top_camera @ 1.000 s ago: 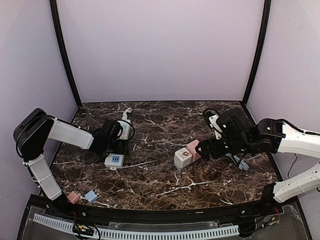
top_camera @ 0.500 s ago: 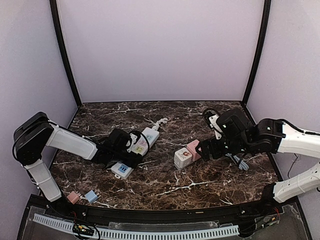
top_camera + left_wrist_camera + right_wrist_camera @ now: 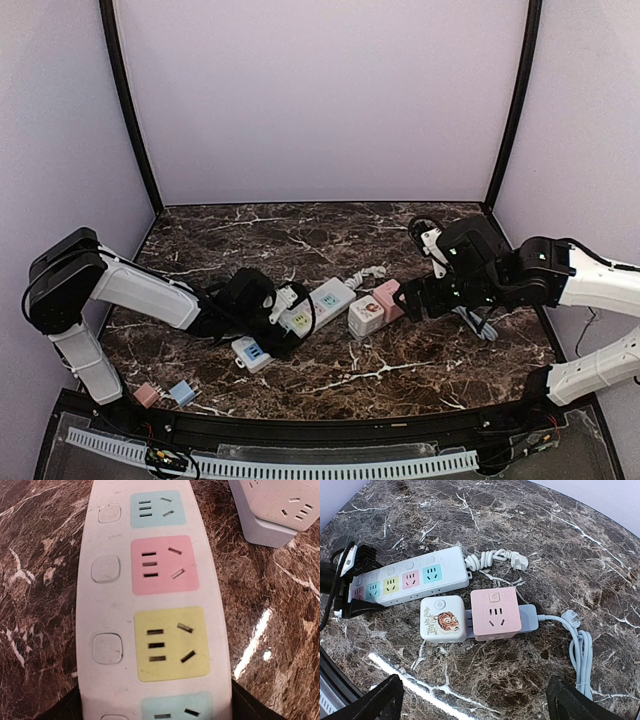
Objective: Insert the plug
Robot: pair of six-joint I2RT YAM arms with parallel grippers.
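A long white power strip [image 3: 322, 300] [image 3: 155, 605] with blue, pink and yellow sockets lies on the marble table. My left gripper [image 3: 278, 312] is shut on its nearer half, and the dark fingers [image 3: 247, 705] show at both of its sides. Its coiled white cord ends in a plug [image 3: 520, 560] [image 3: 378, 271] lying loose on the table. Beside the strip's far end a white tiger cube socket [image 3: 442, 619] [image 3: 366, 315] and a pink cube socket [image 3: 495, 612] [image 3: 387, 298] sit on a grey base. My right gripper [image 3: 475, 705] [image 3: 412, 297] hangs open above them, holding nothing.
The grey base's cable and plug [image 3: 570, 617] trail off to the right. The power strip's near end, with a blue socket, sticks out in front of the left gripper. A small pink cube [image 3: 147, 394] and a small blue cube [image 3: 181, 391] rest near the front left edge.
My left arm has carried the power strip to the right, up close to the cube sockets, cord and plug trailing along. The strip's near end shifted right and nearer. The right arm stayed still.
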